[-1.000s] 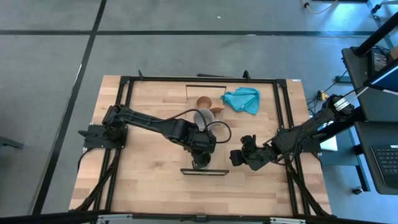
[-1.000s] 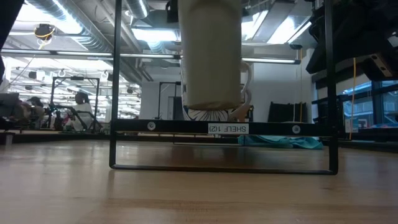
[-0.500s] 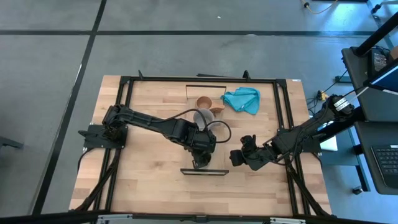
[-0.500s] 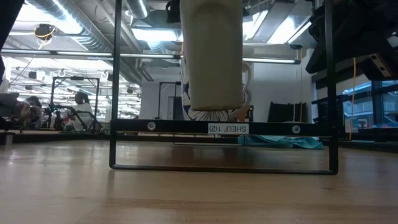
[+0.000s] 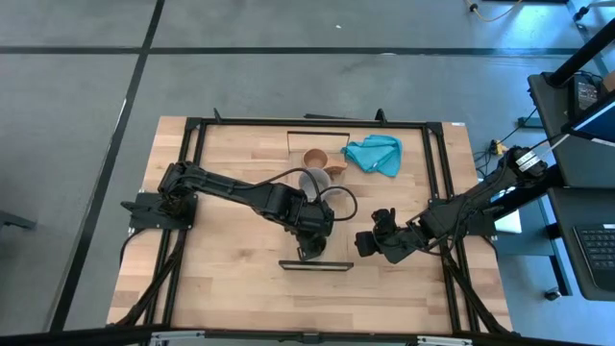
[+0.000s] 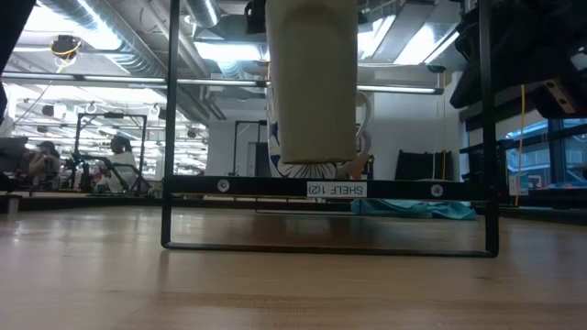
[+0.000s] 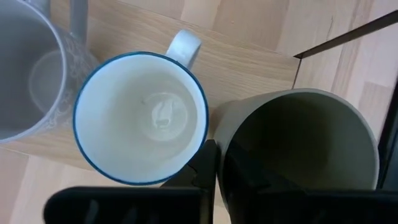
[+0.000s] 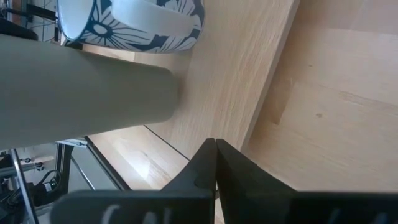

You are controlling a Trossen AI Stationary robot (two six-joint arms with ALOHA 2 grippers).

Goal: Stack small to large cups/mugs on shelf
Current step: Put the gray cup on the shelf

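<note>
Right now the left gripper (image 5: 309, 252) sits low in the middle of the high view, above the near end of the shelf (image 5: 315, 264), which from overhead looks like a thin dark bar. Its fingers are closed on the wall of the dark olive cup (image 7: 297, 149); in the left wrist view one finger (image 7: 207, 168) presses the cup's outer side and the other sits inside the rim. From table height the cup (image 6: 310, 82) hangs upright at top centre, its base just clear of the shelf's board (image 6: 330, 188).

A small white tag on the board's front edge reads "SHELF 1(2)" (image 6: 336, 190), upside down.

Just beside the held cup, the pale whitish-inside mug (image 7: 141, 118) with a blue rim stands on light wood, handle pointing toward the upper edge of the left wrist picture. Its outside carries a dark blue and white flower pattern (image 8: 134, 28). The grey mug (image 7: 28, 81) is next to it at the left edge.

Farther up the high view, the tan wooden cup (image 5: 316, 159) stands near a crumpled teal cloth (image 5: 375, 154).

The right gripper (image 5: 365, 243) waits right of the shelf, fingers pressed together, holding nothing.
</note>
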